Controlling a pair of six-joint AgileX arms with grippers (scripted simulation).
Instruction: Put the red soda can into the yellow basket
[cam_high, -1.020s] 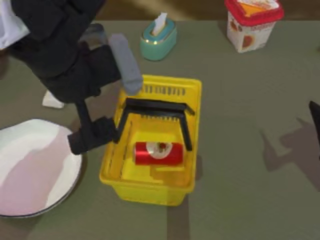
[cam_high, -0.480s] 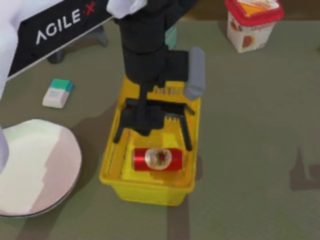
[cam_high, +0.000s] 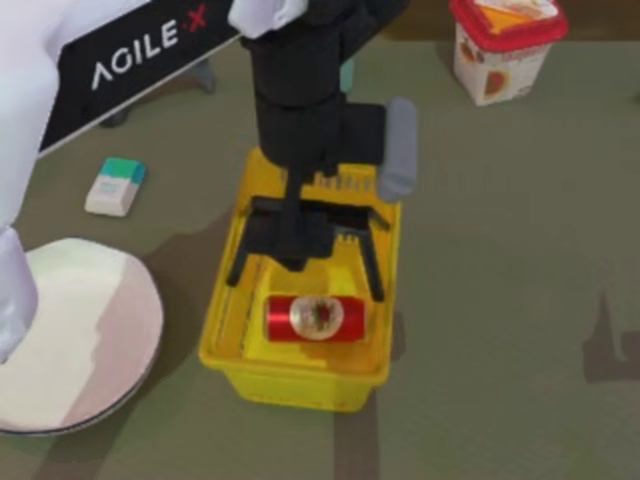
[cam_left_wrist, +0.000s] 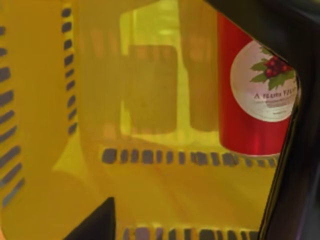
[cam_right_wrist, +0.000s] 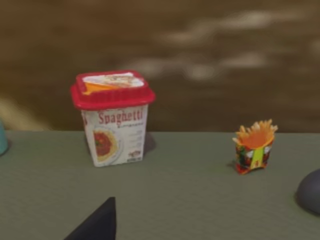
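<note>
Red soda can (cam_high: 315, 318) on side inside yellow basket (cam_high: 300, 385); left end effector (cam_high: 292, 255) above, apparently empty, opening unclear

From my station the yellow basket (cam_high: 225, 345) reads as glossy, translucent plastic with slotted walls, and its folded handles (cam_high: 310, 212) are matt black. The red soda can (cam_high: 315, 318) in it looks like smooth, shiny metal with a white printed label (cam_left_wrist: 265, 80). The table (cam_high: 500, 300) is a flat, matt olive surface, and the spaghetti tub (cam_right_wrist: 114, 120) has a smooth red plastic lid.
</note>
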